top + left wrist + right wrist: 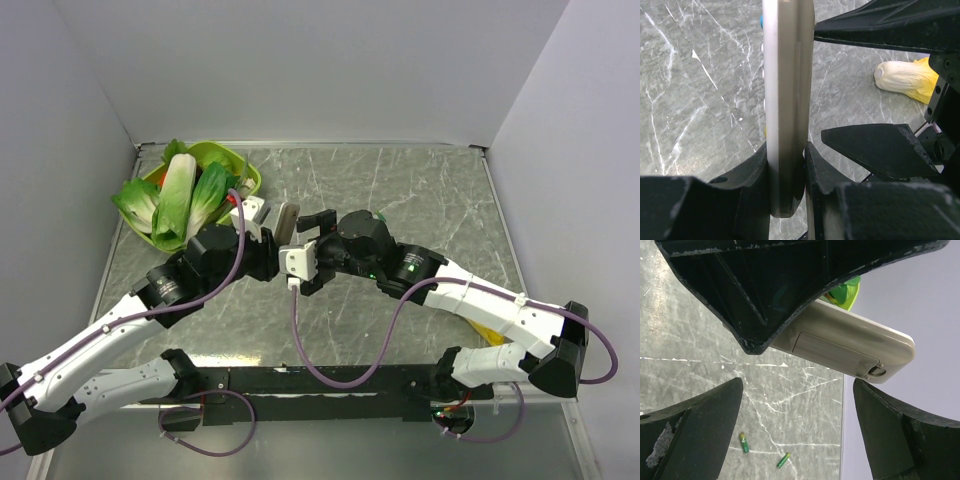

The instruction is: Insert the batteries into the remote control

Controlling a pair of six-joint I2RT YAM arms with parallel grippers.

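Mid-table, above the marble table [430, 190]: the left gripper [786, 170] holds the remote control [787, 90] on edge, fingers clamped on its two broad faces at the lower end. The rest of the bar stands free above the grip.

The right gripper [797, 385] faces it from the other side with its fingers [695, 430] wide apart and nothing between them. From the left wrist, one of its black fingers reaches the remote's narrow edge up high and the other hangs lower, off to the side. Whether the upper one touches, I cannot tell.

The right wrist view shows the remote's dull grey back with the battery cover [835, 352] in place. A dark gripper part in front hides its far end.

The batteries [743, 442] – two small green sticks – lie on the table below the remote, near each other but not touching, well clear of both grippers.

At the far-left corner sits a green bowl [247, 172] piled with leafy greens [180, 195]. A cream-white lump [902, 75] with yellow at one end lies on the marble beyond the right gripper.
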